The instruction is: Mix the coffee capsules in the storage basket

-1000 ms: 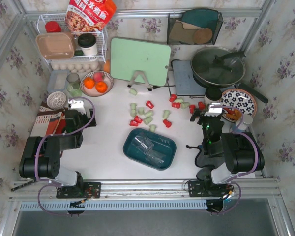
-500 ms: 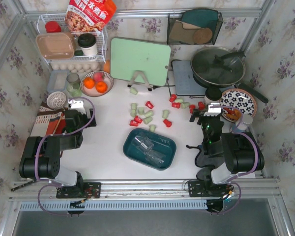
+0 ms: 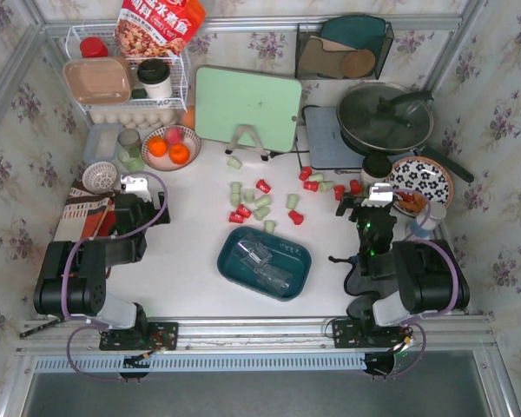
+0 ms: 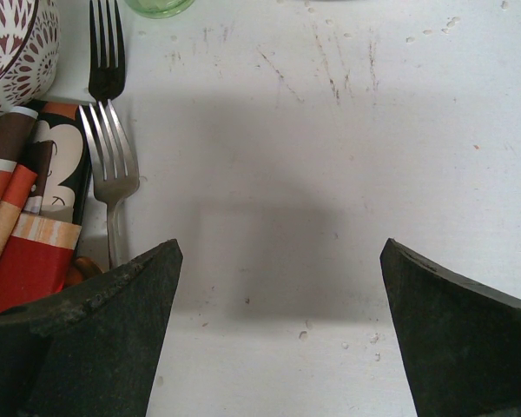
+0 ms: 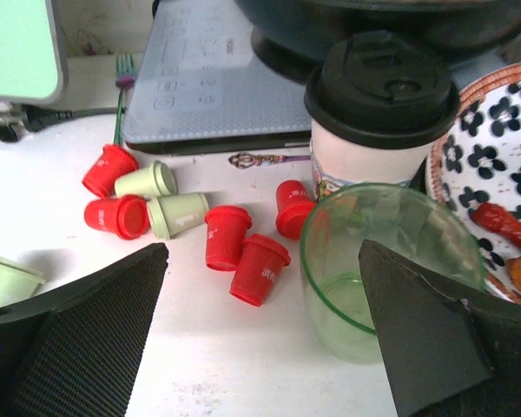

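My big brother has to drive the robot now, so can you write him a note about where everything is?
Left gripper: open, empty, over bare table beside a fork.
Right gripper: open, empty, low by the green glass, facing some capsules.
Coffee capsules: red and green, all loose on the table, one bunch beyond the storage basket, another near the right gripper.
Basket holds only clear plastic, no capsules seen.
Done: nothing yet. Left: get capsules into the basket and mix them.
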